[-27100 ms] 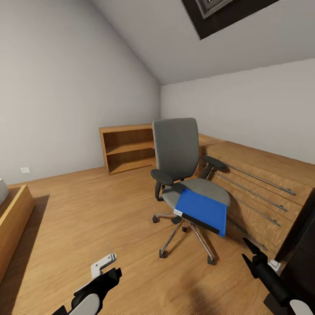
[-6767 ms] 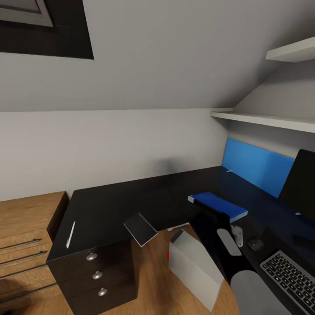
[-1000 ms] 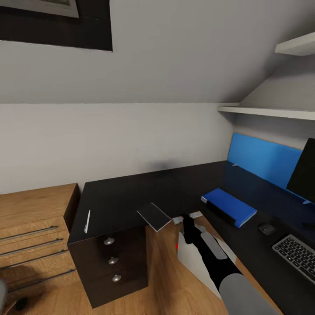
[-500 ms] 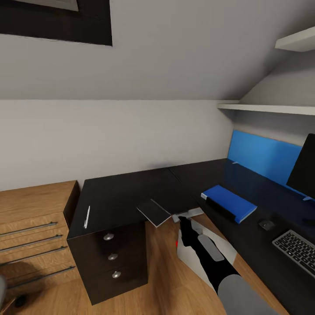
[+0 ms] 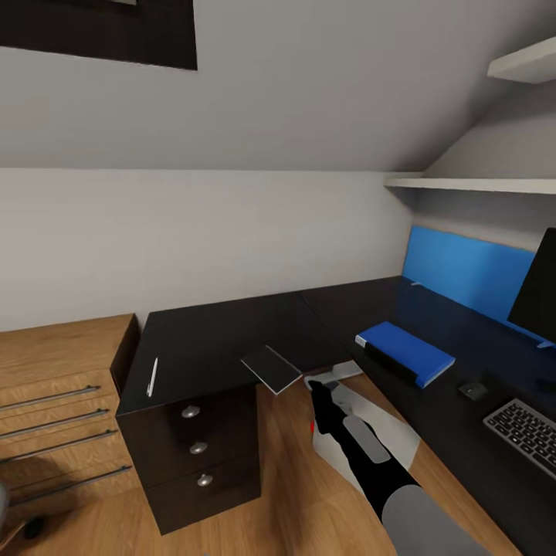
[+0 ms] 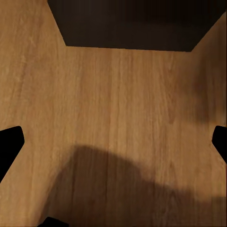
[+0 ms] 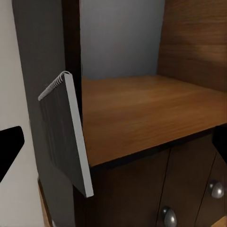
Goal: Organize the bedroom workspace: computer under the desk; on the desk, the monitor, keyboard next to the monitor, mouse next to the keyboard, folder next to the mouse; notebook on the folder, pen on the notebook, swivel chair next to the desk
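Head view had my right gripper (image 5: pixel 317 386) reaching toward the notebook (image 5: pixel 271 368) overhanging the desk (image 5: pixel 208 340) edge, fingers spread wide. Next I'd need to pinch it, then stack it on the folder (image 5: pixel 405 352).

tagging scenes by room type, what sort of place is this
Most likely a home office corner in an attic bedroom: an L-shaped black desk under sloped grey walls, with a keyboard, a monitor and a blue folder on it, beside a light wood drawer chest.
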Tool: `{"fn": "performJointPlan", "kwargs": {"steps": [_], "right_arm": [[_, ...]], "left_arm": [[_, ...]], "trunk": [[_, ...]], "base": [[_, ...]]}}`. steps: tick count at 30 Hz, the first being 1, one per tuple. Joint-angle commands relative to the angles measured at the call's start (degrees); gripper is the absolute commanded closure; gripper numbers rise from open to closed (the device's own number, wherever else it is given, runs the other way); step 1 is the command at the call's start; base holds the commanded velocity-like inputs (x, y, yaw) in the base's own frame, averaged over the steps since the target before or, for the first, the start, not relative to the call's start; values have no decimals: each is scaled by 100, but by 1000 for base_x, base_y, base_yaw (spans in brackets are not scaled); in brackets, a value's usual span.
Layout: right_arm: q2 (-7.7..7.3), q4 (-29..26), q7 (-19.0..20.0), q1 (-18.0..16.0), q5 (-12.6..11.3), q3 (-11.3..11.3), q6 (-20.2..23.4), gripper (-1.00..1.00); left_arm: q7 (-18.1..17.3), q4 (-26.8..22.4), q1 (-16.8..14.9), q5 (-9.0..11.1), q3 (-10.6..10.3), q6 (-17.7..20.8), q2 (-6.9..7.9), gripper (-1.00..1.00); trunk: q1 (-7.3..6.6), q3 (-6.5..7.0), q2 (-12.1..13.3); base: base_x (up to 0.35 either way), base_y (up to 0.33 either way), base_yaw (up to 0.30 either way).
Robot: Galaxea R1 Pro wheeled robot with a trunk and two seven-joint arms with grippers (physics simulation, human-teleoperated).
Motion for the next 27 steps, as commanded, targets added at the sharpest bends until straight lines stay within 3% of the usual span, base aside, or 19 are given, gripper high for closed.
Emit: {"fn": "performJointPlan", "kwargs": {"steps": [1, 7, 14, 18, 19, 22, 27], "right_arm": [[-3, -10, -31, -3, -21, 18, 4, -100], [-1, -10, -29, -3, -17, 33, -3, -100], [3, -15, -27, -3, 1, 64, -9, -100], [-1, -21, -27, -3, 57, 180, -13, -100], [-3, -32, -5, -3, 146, 345, -14, -100], [-4, -36, 74, -3, 194, 438, -12, -100], [-5, -36, 223, -3, 209, 475, -8, -100]], "left_arm": [[28, -401, -6, 71, 27, -17, 242, -100], [26, -1722, 29, 226, 42, 55, 1017, -100], [25, -2761, 237, 520, -75, 299, 1633, -100], [29, -2953, 272, 635, -97, 339, 1752, -100], [32, -3030, 288, 689, -111, 360, 1800, -100], [38, -3061, 296, 714, -144, 372, 1809, -100], [47, -3071, 297, 720, -421, 368, 1808, -100]], "trunk": [[22, -25, -45], [154, -133, -286], [308, -258, -566], [396, -330, -727], [418, -348, -767], [418, -348, -767], [418, -348, -767]], "base": [[0, 0, 0], [0, 0, 0], [0, 0, 0], [0, 0, 0], [0, 0, 0], [0, 0, 0], [0, 0, 0]]}}
